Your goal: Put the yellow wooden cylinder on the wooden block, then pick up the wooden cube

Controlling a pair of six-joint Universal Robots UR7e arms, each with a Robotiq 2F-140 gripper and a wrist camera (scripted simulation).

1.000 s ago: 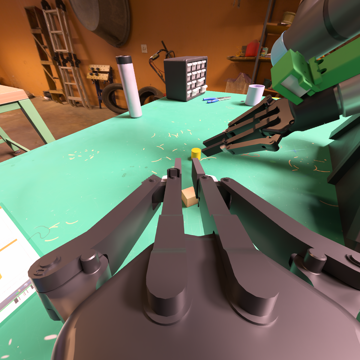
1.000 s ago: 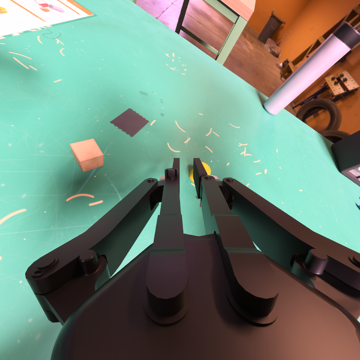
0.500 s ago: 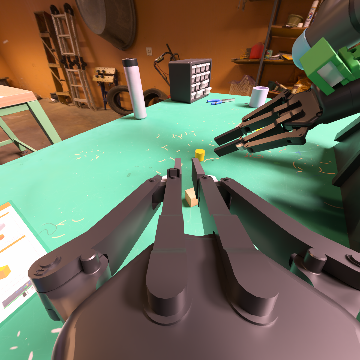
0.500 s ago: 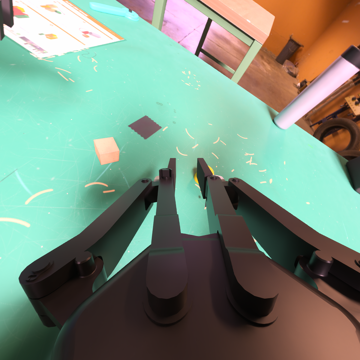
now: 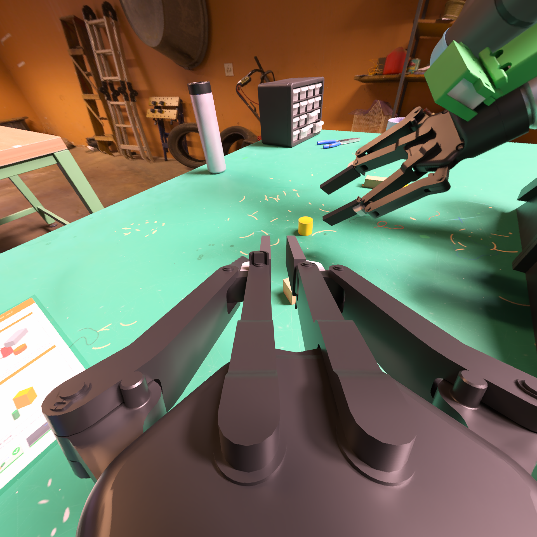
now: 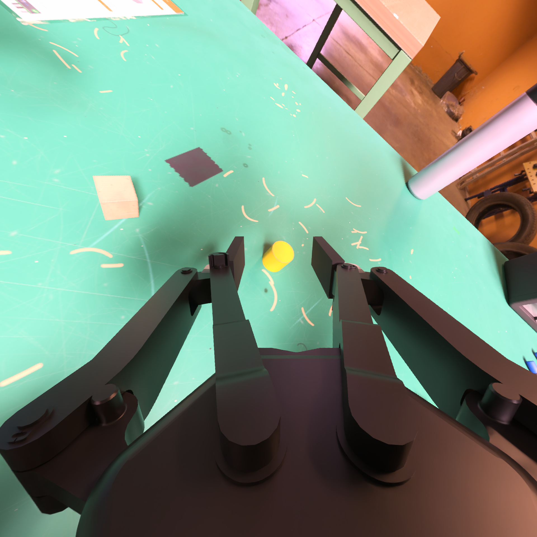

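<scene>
The yellow cylinder [image 6: 277,255] stands upright on the green table, below and between the spread fingers of my right gripper [image 6: 278,248], which is open and empty above it. In the left wrist view the cylinder [image 5: 305,226] sits just beyond my left gripper [image 5: 277,247], which is shut and empty above the table. The wooden cube [image 6: 116,197] lies left of the cylinder; in the left wrist view it [image 5: 288,290] is partly hidden by my fingers. The flat wooden block [image 5: 373,181] lies behind the right gripper [image 5: 334,203].
A white tube [image 5: 207,128], a dark drawer cabinet [image 5: 291,112] and blue-handled pliers [image 5: 334,143] stand at the table's far side. An instruction sheet [image 5: 23,377] lies at the left edge. A dark square patch [image 6: 193,166] is on the table near the cube.
My right gripper has opened wide, and the cylinder now shows between its fingers. The left gripper has stayed shut while its view shifted slightly.
</scene>
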